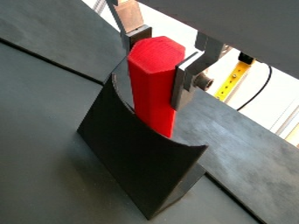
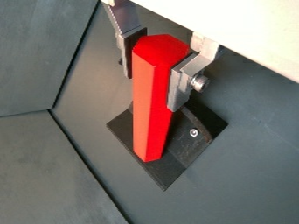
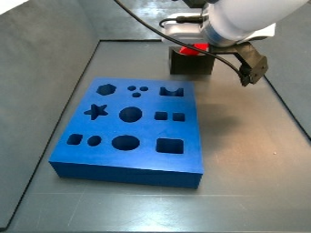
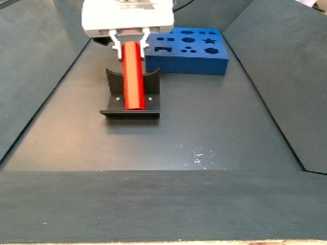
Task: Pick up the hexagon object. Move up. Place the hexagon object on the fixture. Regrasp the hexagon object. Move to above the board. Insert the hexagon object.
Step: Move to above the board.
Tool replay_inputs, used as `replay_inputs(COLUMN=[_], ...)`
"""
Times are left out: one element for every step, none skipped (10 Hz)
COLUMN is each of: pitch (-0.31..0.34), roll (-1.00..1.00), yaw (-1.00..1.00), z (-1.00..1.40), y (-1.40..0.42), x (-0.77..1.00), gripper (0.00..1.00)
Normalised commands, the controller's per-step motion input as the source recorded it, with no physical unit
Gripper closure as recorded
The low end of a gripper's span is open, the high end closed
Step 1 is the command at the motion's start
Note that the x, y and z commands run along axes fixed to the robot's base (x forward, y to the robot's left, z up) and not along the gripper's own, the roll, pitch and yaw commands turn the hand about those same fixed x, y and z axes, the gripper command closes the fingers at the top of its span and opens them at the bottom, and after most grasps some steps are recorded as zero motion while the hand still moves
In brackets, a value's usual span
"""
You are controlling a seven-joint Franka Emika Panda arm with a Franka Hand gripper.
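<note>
The bright red hexagon object (image 1: 152, 83) (image 2: 149, 105) leans at a slant, its lower end resting in the notch of the dark fixture (image 1: 140, 166) (image 2: 187, 144). My gripper (image 1: 156, 66) (image 2: 152, 74) is shut on its upper end, with a silver finger (image 1: 184, 83) pressed against each side. In a side view the hexagon object (image 4: 130, 77) rises from the fixture (image 4: 128, 113) beneath the gripper (image 4: 130, 43). The blue board (image 3: 127, 127) (image 4: 192, 53) with its shaped holes lies apart from the fixture (image 3: 188, 65). The arm mostly hides the hexagon object (image 3: 185, 52) there.
Sloping dark walls (image 4: 38, 105) close in the grey floor on both sides. A yellow strip and cables (image 1: 237, 79) show outside the enclosure. Bare floor (image 4: 192, 144) lies in front of the fixture.
</note>
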Motion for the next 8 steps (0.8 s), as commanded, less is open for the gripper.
replay_inputs(pitch=[0.271,0.280,0.299,0.344,0.368,0.376,0.360,0.313], roll=[-0.02,-0.03,-0.03,-0.05,-0.05,-0.06,-0.05,-0.04], yaw=[-0.41,-0.36,-0.29,-0.13,-0.04,0.07,0.14,0.21], z=[1.00,1.00,1.00,1.00,1.00,1.00,1.00,1.00], y=[0.13,0.13,0.12,0.11,0.11,0.09,0.08,0.07], x=[0.17,0.16,0.16,0.14,0.13,0.13,0.13,0.13], gripper=[1.00,1.00,1.00,1.00,1.00,1.00,1.00,1.00])
